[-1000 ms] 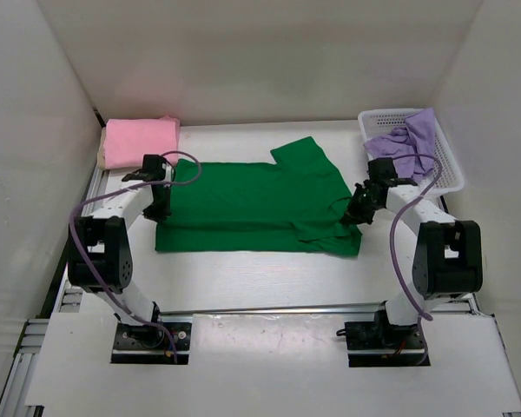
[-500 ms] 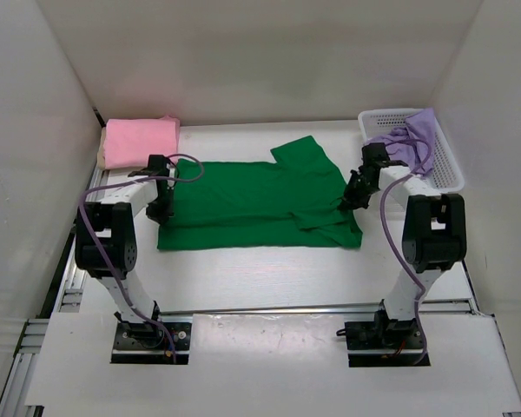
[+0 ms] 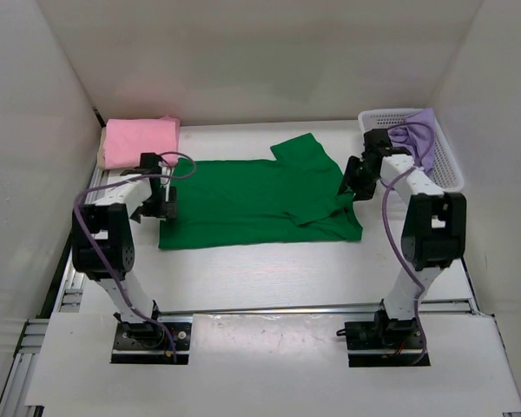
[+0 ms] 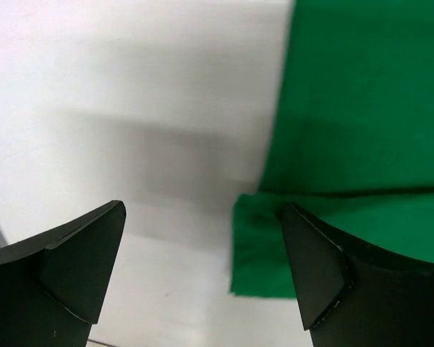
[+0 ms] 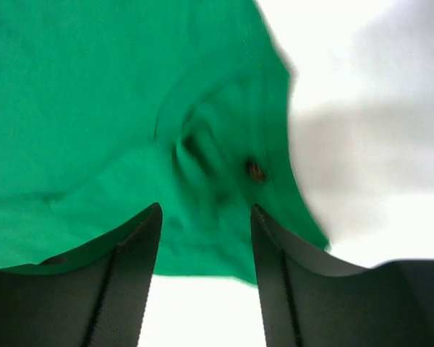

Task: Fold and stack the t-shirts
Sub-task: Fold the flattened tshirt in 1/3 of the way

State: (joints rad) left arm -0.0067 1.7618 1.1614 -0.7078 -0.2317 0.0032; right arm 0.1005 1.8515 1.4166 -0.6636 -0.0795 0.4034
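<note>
The bright green t-shirt (image 3: 260,195) lies flat in the middle of the table, its near part folded over itself. My left gripper (image 3: 159,206) hovers at its left edge, open; in the left wrist view the fingers (image 4: 79,267) stand wide apart over the shirt's corner (image 4: 260,246), holding nothing. My right gripper (image 3: 351,185) is above the shirt's right end, open, with green cloth (image 5: 94,108) below its empty fingers (image 5: 123,282). A folded pink t-shirt (image 3: 139,142) sits at the back left. The light purple t-shirt (image 3: 414,137) lies crumpled in the basket.
The white mesh basket (image 3: 445,174) stands at the back right, close behind my right arm. White walls close in the table on the left, back and right. A rail runs along the table's left edge (image 3: 80,252).
Both grippers opened and let go of the green shirt's edges. The shirt now lies flat with its near part folded over. Both arms drew back slightly, the right one toward the basket.
</note>
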